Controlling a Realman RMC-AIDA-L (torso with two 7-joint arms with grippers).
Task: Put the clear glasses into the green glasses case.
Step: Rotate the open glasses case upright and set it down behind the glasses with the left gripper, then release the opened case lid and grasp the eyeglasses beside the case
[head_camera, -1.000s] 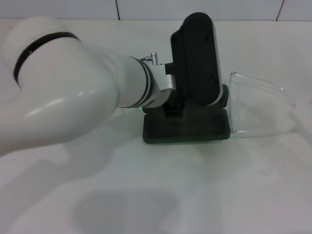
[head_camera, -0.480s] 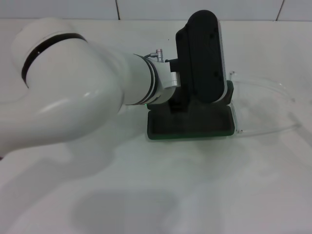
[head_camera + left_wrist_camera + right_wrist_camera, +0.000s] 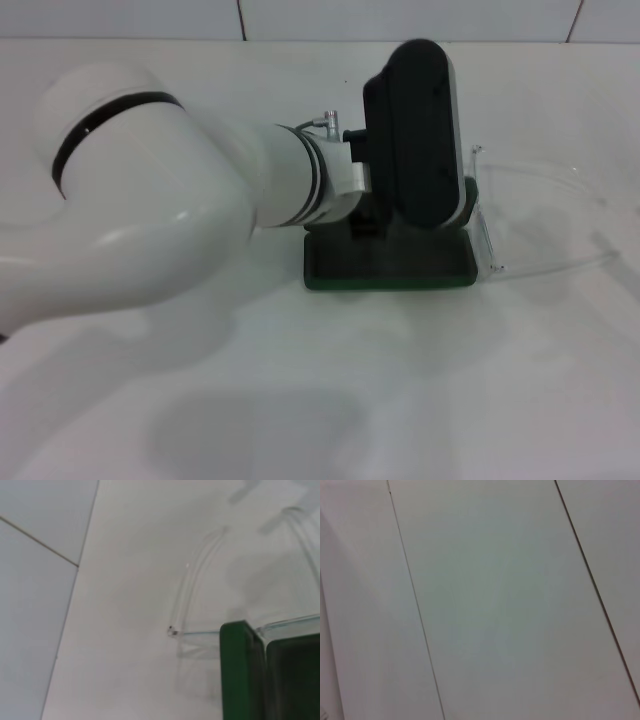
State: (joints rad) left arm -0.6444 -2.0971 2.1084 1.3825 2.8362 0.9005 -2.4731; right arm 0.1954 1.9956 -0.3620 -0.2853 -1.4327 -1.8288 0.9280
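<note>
Your left arm reaches across the white surface (image 3: 330, 400) from your left, and its black wrist housing hangs directly over the green glasses case (image 3: 390, 265). The left pincer itself is hidden beneath that housing, open only a little, and you cannot tell whether it has hold of anything. The right pincer is out of sight; its wrist camera shows only blank pale panels.

The case lies flat on the surface just below the pincer, its near edge and dark interior visible. The clear glasses (image 3: 535, 220) lie on the side of the case away from your left arm, their front pressed against or just over the case's end wall, their long transparent arms splaying outward across the surface. In the left wrist view, the clear glasses (image 3: 200, 625) meet the corner of the green case (image 3: 240, 670) right at the rim.

By my reading, the glasses are not yet inside. To do this step well, take the frame near its front, lift it clear of the case wall, and lower it level so the arms fold in instead of catching the rim.
</note>
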